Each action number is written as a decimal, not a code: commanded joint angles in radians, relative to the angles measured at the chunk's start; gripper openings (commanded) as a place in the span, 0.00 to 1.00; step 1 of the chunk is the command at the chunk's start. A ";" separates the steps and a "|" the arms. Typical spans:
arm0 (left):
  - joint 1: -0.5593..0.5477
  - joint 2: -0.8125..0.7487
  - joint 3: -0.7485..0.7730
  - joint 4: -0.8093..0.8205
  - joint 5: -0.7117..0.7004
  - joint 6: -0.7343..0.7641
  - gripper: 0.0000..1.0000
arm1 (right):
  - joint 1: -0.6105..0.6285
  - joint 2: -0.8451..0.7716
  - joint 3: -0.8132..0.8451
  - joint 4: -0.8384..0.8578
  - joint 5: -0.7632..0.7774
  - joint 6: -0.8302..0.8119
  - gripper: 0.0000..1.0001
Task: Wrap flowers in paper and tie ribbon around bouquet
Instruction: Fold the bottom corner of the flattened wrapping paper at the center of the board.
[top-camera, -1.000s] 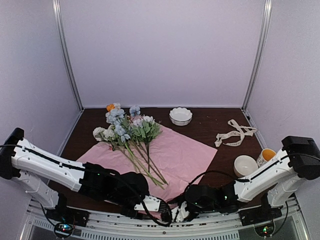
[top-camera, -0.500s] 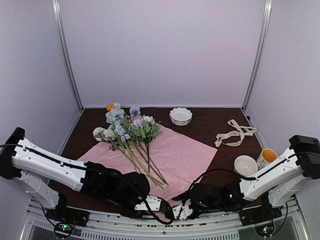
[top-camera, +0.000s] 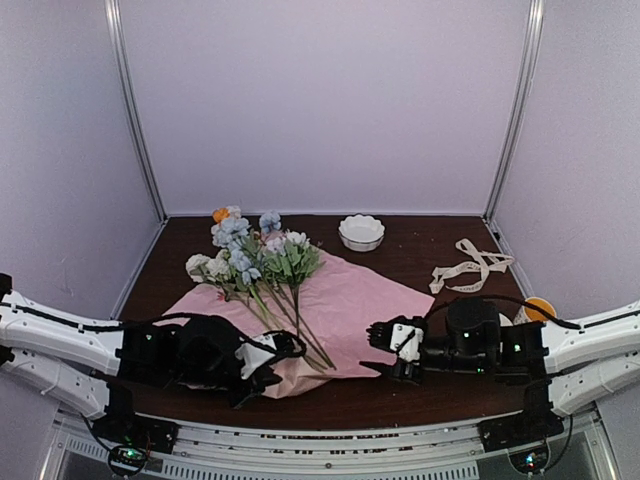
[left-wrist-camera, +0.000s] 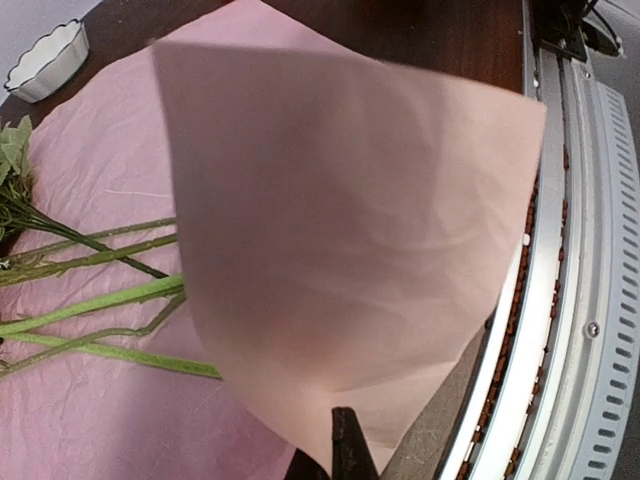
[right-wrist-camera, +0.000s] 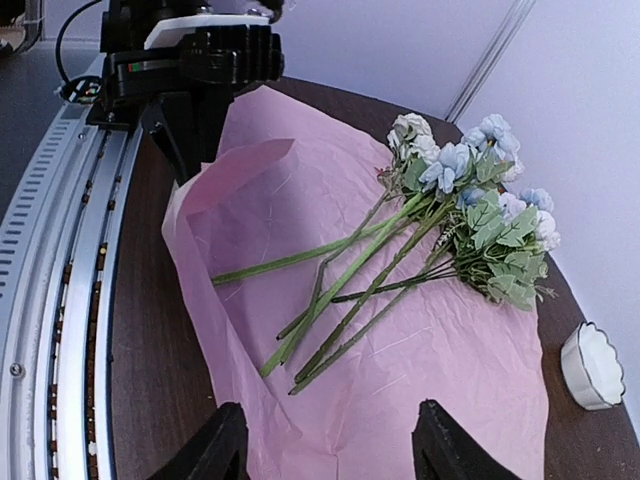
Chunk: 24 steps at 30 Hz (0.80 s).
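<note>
Here, at the near edge of the dark bench (top-camera: 420, 250), just inside the metal rail (left-wrist-camera: 570, 300), the left claw (top-camera: 270, 350) is clenching the near corner of the pale pink paper (top-camera: 370, 300). It is holding that corner raised, so the sheet is curling up into a loose flap that is leaning toward the stem ends. To its right, the right claw (right-wrist-camera: 332, 450) is hovering low over the paper's near right part with its fingers partly open and nothing between them.

Further in, the rest of the paper is lying flat and crinkled on the bench. The long green stems (right-wrist-camera: 340, 290) are lying across it on a slant, their cut ends pointing toward the arms. The flowers (top-camera: 250, 262), in pale blue, white and orange with green leaves, are resting past the sheet's far left edge.

Beyond them a small white scalloped bowl (top-camera: 361, 232) is sitting near the back wall. The cream ribbon (top-camera: 470, 266) is lying in a loose tangle at the far right, well apart from the paper and untouched.

Judging from this, the first fold of the wrapping is under way and the tying is not yet begun. The next move is likely calling for the left claw to carry the lifted corner across the stems, with the right claw coming down to pin or gather the opposite side.
</note>
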<state>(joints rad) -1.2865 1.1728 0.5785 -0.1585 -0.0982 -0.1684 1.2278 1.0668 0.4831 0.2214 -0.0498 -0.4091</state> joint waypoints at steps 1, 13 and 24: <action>0.026 -0.081 -0.059 0.144 -0.048 -0.081 0.00 | -0.096 0.023 0.032 0.010 -0.145 0.248 0.57; 0.030 -0.037 0.057 -0.006 -0.038 -0.039 0.00 | -0.286 0.566 0.534 -0.418 -0.613 0.392 0.15; 0.047 -0.046 0.069 -0.040 -0.132 -0.061 0.00 | -0.305 0.742 0.471 -0.571 -0.643 0.327 0.02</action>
<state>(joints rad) -1.2617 1.1130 0.6155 -0.1768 -0.1726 -0.2142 0.9394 1.7802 0.9745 -0.2558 -0.6651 -0.0643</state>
